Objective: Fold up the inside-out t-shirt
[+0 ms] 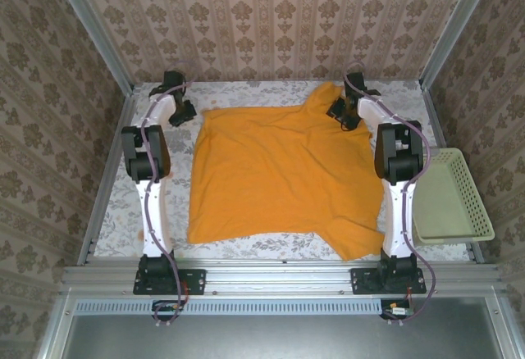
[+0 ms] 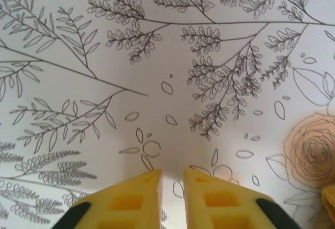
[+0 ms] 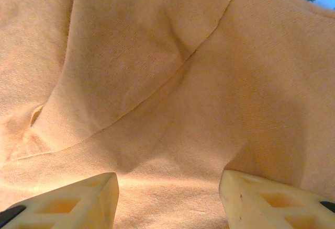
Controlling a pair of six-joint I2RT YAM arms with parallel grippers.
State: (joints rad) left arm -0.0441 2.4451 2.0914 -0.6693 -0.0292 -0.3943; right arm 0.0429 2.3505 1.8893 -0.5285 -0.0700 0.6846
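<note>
Mustard-orange cotton short-sleeved t-shirt [image 1: 283,174] lies spread flat, plain face up, on the pale floral-patterned tabletop [image 1: 246,248]. Right pincer [image 3: 168,179] stands wide apart, empty, over fabric at the shirt's 1 o'clock corner. Left pincer [image 2: 172,172], nearly closed and gripping nothing, is over bare tabletop at 10 o'clock.

— Did we see the whole t-shirt [image 3: 167,82] from the right wrist?
— No, it ran off on all sides. From above, our right arm [image 1: 399,162] partly hid its far right sleeve [image 1: 326,97] and covered the basket [image 1: 455,195]'s left rim.
</note>
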